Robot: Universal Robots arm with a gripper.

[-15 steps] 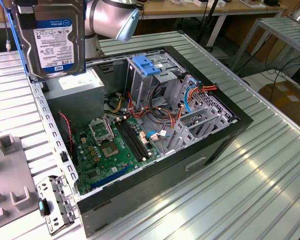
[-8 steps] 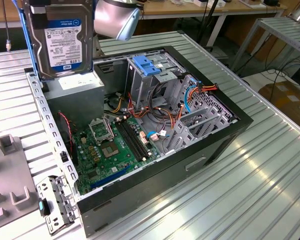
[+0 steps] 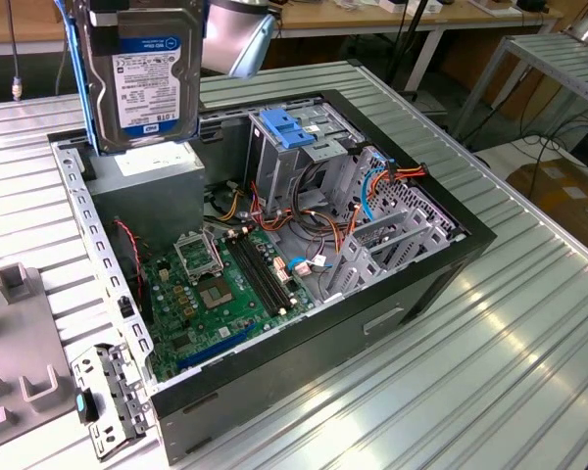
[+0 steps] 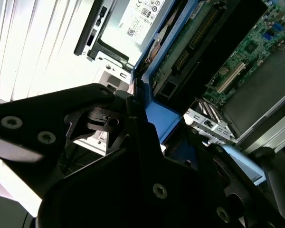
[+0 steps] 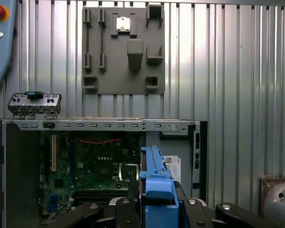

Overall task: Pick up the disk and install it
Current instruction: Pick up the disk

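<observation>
**Disk held upright over the open computer case**

Nearest, at the lower left of the exterior view, a grey fixture plate (image 3: 20, 382) lies on the ribbed metal surface (image 3: 470, 392). Just beside it is a small metal bracket (image 3: 103, 401) with a blue clip.

Behind them the black computer case (image 3: 304, 362) lies on its side with its cover off. Inside it, the green motherboard (image 3: 220, 294) covers the near floor. Further in, orange and blue cables (image 3: 372, 191) run past a metal drive cage (image 3: 304, 157) topped by a flat blue ribbed latch (image 3: 284, 127). A grey metal box (image 3: 157, 186) fills the far corner of the case, at the upper left of the exterior view.

The disk (image 3: 142, 83) hangs above that box. Its long axis stands almost vertical, its white label faces the exterior camera, and its blue rails run up both long sides. I cannot tell whether its lower end clears the box.

In the first wrist view the tool (image 5: 157, 211) is pinched onto the disk, which is seen edge-on there. Its black fingers (image 5: 126, 213) press in from either side, with the open case below.
</observation>
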